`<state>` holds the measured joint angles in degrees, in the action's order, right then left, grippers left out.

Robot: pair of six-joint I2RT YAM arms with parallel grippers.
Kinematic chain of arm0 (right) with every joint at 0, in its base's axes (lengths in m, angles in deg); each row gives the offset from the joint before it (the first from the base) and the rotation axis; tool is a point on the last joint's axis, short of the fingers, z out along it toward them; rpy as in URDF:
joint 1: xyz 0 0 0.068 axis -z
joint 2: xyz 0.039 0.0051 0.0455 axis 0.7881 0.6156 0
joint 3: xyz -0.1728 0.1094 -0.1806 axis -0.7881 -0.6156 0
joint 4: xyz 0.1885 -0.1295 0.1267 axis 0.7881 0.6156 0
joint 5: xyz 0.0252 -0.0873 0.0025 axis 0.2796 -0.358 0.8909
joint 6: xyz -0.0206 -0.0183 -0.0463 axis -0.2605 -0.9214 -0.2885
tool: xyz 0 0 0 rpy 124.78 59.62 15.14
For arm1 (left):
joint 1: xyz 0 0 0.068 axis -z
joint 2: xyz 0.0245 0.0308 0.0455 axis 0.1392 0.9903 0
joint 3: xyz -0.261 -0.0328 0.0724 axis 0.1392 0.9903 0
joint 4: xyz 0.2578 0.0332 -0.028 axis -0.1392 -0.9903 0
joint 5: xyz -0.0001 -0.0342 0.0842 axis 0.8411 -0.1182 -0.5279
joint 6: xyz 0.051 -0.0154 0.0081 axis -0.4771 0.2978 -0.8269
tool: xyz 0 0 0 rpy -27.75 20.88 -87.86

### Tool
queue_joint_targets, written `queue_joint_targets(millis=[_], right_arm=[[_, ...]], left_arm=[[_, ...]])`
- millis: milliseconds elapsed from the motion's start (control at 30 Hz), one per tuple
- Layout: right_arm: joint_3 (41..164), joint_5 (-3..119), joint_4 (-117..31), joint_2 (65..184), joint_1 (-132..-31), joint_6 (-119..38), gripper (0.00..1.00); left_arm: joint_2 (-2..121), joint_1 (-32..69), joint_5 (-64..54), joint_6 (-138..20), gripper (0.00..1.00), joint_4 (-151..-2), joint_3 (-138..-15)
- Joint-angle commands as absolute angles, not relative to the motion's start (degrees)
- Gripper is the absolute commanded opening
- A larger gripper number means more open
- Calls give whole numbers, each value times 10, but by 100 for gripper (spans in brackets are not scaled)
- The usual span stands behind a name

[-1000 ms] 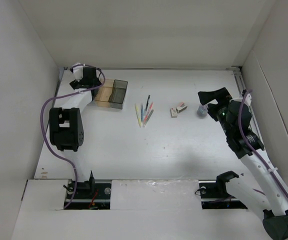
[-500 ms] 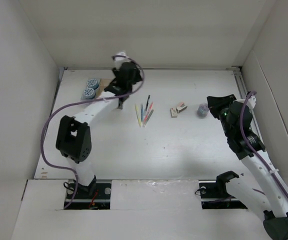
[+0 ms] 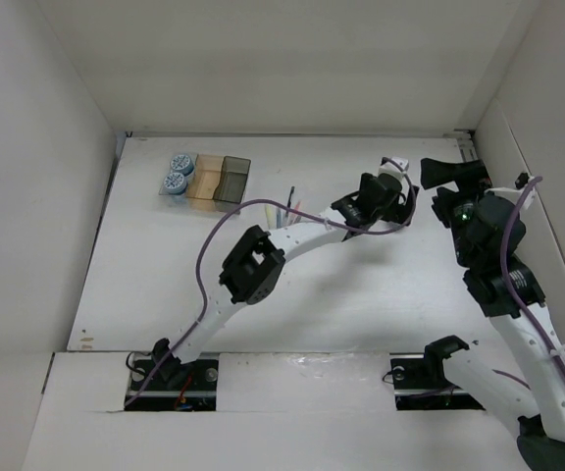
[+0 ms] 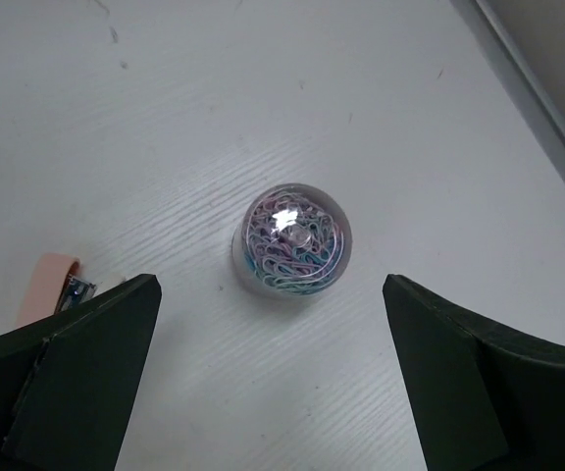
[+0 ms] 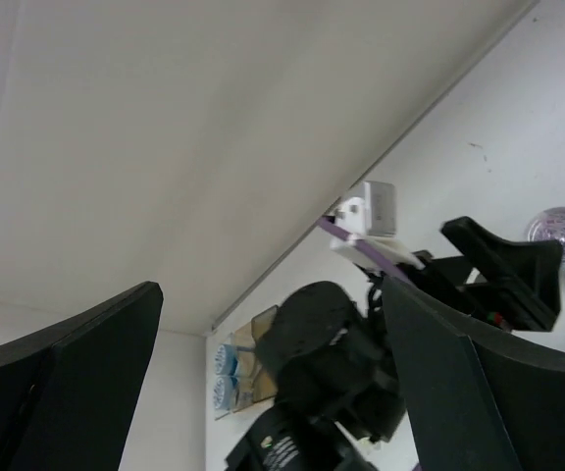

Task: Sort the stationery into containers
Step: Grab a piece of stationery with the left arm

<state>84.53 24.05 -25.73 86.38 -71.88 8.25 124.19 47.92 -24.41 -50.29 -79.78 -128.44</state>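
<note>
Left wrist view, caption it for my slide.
Left hand open, facing a round clear holder of coloured paper clips on the white table.

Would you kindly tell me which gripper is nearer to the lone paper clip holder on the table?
Left. The left gripper hovers open directly over the paper clip holder, fingers either side without touching. The right gripper is off to one side, aimed away from it.

We log three joined trays (image 3: 226,183) far left, clear-amber-grey | two blue-white tape rolls (image 3: 177,174) in the clear one | pens (image 3: 285,206) mid-table, partly hidden | paper clip holder on table, far right
</note>
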Motion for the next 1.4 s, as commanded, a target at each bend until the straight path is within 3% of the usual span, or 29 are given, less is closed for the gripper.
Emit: queue_joint_targets(millis=[0,567,1133,1367], right_arm=[[873,251,-254,860,-723,78,100],[861,319,-285,860,-723,61,100],[850,353,-301,860,-728,56,100],[844,358,-301,860,-728,56,99]], left_arm=[[1246,464,-225,-521,97,-795,-1325],[1340,475,-166,-550,100,-744,-1379],[1369,481,-167,-534,79,-714,-1397],[1369,481,-180,-539,64,-704,-1397]])
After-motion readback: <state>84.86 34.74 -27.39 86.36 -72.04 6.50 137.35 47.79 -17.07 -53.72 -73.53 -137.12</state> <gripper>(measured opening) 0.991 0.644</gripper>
